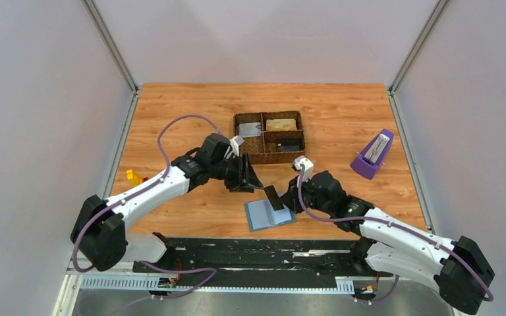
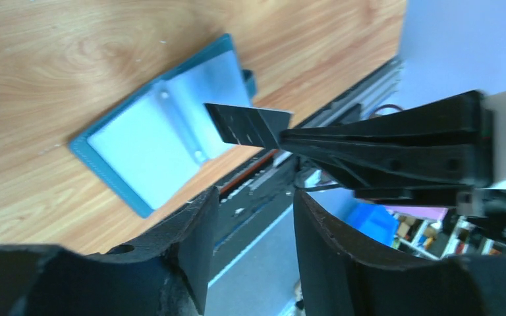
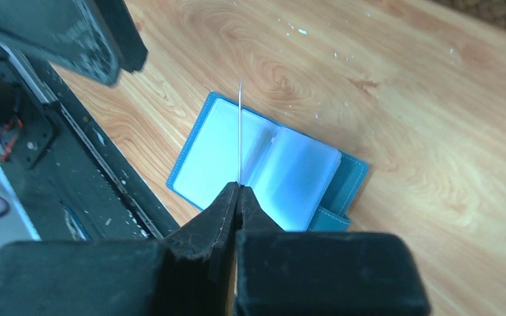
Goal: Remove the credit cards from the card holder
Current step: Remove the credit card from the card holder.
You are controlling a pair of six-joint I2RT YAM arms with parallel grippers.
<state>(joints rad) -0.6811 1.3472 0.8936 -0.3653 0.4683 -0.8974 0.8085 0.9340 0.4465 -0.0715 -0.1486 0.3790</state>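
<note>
Black credit card (image 2: 247,125) hung clamped in the right gripper (image 3: 238,189) above the card holder (image 3: 204,155), left gripper (image 2: 253,207) agape; a handover to it looked next.

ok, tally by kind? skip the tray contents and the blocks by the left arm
Holder: 1
Card: 1
Tray: 1
Metronome: 1
Total: 4
</note>
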